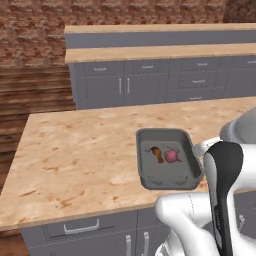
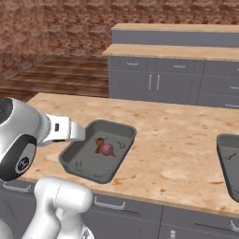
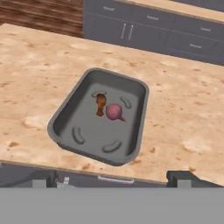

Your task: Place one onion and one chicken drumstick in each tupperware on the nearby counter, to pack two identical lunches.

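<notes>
Counter (image 3: 183, 118) holds tupperware (image 3: 70, 111) packed with onion (image 3: 113, 112) beside drumstick (image 3: 101, 104), one lunch finished; my gripper (image 3: 116, 178) hangs wide open, empty.

A light wood-grain counter (image 1: 75, 155) runs across the middle of the picture, over grey drawers (image 1: 80, 227) with silver handles. Near its front edge, toward the right, sits a shallow grey tupperware (image 1: 145, 172) with rounded corners. Inside it lie an orange-brown chicken drumstick (image 1: 157, 153) and, just beside it on the right, a pinkish-maroon onion (image 1: 172, 156); whether they touch cannot be told. The white arm (image 1: 225, 195) with its dark joint rises at the lower right and covers the tray's right rim. Behind stands a longer counter (image 1: 160, 52) with grey cabinets along a brick wall (image 1: 30, 30).
</notes>
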You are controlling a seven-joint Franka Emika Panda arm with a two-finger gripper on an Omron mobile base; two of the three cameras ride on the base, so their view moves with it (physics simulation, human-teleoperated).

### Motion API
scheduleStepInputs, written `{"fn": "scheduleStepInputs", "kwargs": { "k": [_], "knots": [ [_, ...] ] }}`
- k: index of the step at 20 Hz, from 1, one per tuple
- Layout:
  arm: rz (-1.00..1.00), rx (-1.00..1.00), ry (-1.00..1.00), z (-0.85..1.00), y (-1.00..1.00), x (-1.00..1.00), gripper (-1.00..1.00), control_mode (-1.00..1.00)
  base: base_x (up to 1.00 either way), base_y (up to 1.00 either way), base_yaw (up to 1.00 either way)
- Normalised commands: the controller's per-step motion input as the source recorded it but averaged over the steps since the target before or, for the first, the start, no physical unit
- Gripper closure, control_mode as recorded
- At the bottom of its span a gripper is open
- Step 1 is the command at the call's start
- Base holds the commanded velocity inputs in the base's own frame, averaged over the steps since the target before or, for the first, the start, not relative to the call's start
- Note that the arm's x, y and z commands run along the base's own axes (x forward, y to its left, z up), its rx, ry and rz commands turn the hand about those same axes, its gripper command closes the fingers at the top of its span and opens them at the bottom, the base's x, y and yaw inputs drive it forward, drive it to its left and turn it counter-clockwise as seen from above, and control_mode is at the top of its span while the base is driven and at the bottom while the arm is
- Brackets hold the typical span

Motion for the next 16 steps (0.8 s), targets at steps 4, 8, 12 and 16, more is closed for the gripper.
{"fn": "scheduleStepInputs", "kwargs": {
  "k": [4, 8, 12, 16],
  "knots": [
    [0.0, 0.0, -0.03, 0.0, 0.0, -0.25, -1.0, 1.0, -0.75, -0.09, 0.0],
    [0.0, 0.0, 0.0, 0.0, 0.0, 0.0, -1.0, 1.0, -1.0, -0.39, 0.0],
    [0.0, 0.0, 0.0, 0.0, 0.0, 0.0, -1.0, 1.0, -0.96, -0.52, -0.12],
    [0.0, 0.0, 0.0, 0.0, 0.0, 0.0, -1.0, 1.0, -0.7, -0.77, -0.35]
  ]
}}
